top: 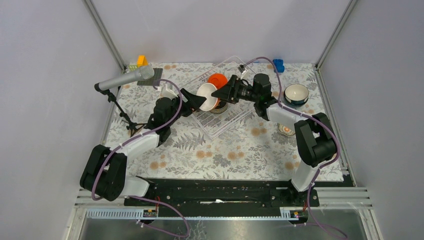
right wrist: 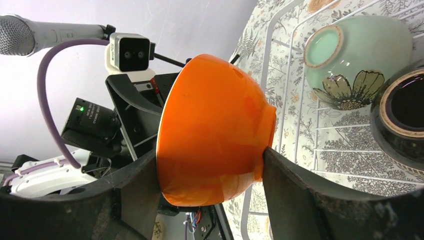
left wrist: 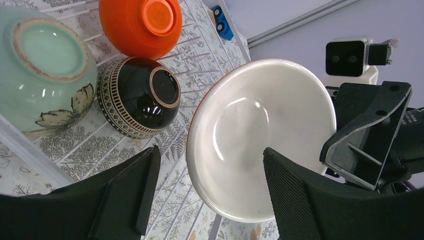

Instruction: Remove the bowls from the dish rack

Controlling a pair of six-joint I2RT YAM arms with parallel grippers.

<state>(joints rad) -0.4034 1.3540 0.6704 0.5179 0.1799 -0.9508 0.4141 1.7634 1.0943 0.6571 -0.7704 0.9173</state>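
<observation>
The clear wire dish rack [top: 226, 122] lies at the table's middle back. My right gripper [top: 220, 94] [right wrist: 206, 161] is shut on an orange bowl with a white inside [top: 207, 96] [right wrist: 215, 127], one finger on its rim and one on its foot, holding it on its side above the rack. My left gripper [top: 198, 100] [left wrist: 207, 195] is open and faces the white inside [left wrist: 260, 130], its fingers straddling the lower rim. In the rack lie a second orange bowl [left wrist: 140, 25], a dark brown patterned bowl [left wrist: 137, 97] and a pale green bowl [left wrist: 45, 65], all upside down.
A teal-blue bowl [top: 296, 94] stands on the table at the right, and another bowl [top: 286, 130] shows partly under the right arm. A microphone on a tripod [top: 125, 79] stands at the left. Small toy blocks [top: 141, 60] [top: 278, 65] lie along the back edge.
</observation>
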